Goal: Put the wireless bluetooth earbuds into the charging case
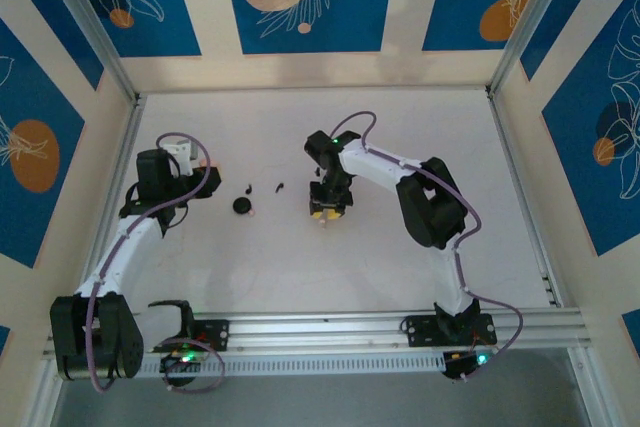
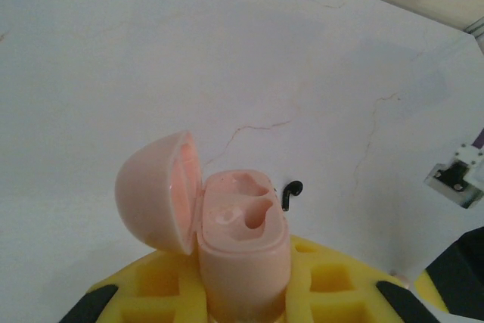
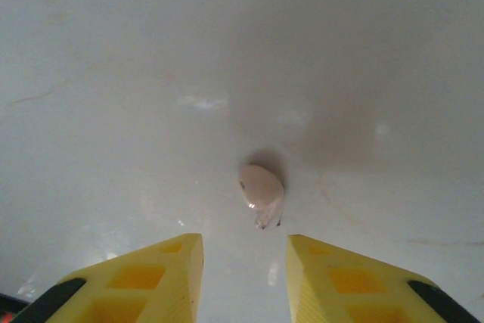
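- Table (image 1: pixel 400 277) is carrying the loose pieces on its white top, between the two arms.
- Left gripper (image 2: pixel 246 296) is clenching the pink charging case (image 2: pixel 242 262) upright at the left of the table. The lid (image 2: pixel 155 194) is hanging open to one side, probably so the empty sockets are facing up for loading.
- Right gripper (image 3: pixel 243 246) is pointing down near the middle of the table, jaws standing apart and grasping nothing.
- Black disc (image 1: pixel 242 206) is lying on the table between the two grippers.
- Wireless bluetooth earbuds (image 1: pixel 249 190) are lying as two pink pieces, one beside the disc and one just past the right fingertips, neither one in the case yet.
- Pinkish earbud (image 3: pixel 261 187) is lying just past the right fingertips, seemingly being lined up for a pinch.
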`<state>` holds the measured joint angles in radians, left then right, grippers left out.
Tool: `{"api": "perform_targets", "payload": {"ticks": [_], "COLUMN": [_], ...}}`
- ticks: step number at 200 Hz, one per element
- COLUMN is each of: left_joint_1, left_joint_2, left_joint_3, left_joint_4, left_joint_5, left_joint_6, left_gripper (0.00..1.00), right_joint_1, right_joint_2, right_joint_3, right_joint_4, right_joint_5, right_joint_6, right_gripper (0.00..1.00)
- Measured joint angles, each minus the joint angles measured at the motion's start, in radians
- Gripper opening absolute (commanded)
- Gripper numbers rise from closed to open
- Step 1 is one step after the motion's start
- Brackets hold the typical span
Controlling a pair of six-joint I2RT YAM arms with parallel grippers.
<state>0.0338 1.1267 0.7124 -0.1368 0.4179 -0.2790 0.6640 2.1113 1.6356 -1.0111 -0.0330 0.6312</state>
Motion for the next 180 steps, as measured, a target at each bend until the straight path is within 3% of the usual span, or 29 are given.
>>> {"api": "perform_targets", "payload": {"ticks": [114,180], "left_joint_1": [0.0,0.0], "left_joint_2": [0.0,0.0], "left_joint_3": [0.0,0.0], "left_joint_4": [0.0,-0.003], "left_joint_5": [0.0,0.0], "left_joint_6": [0.0,0.0], "left_gripper": [0.17,0.17], "right_joint_1": [0.006,0.018], "right_joint_2": [0.063,0.071], "right_joint_3": [0.014,0.018], "right_joint_4": [0.007,0.0], "right_joint_5": [0.002,0.048], "right_joint_6": [-0.004,-0.015], "right_gripper": [0.29,0.21]}}
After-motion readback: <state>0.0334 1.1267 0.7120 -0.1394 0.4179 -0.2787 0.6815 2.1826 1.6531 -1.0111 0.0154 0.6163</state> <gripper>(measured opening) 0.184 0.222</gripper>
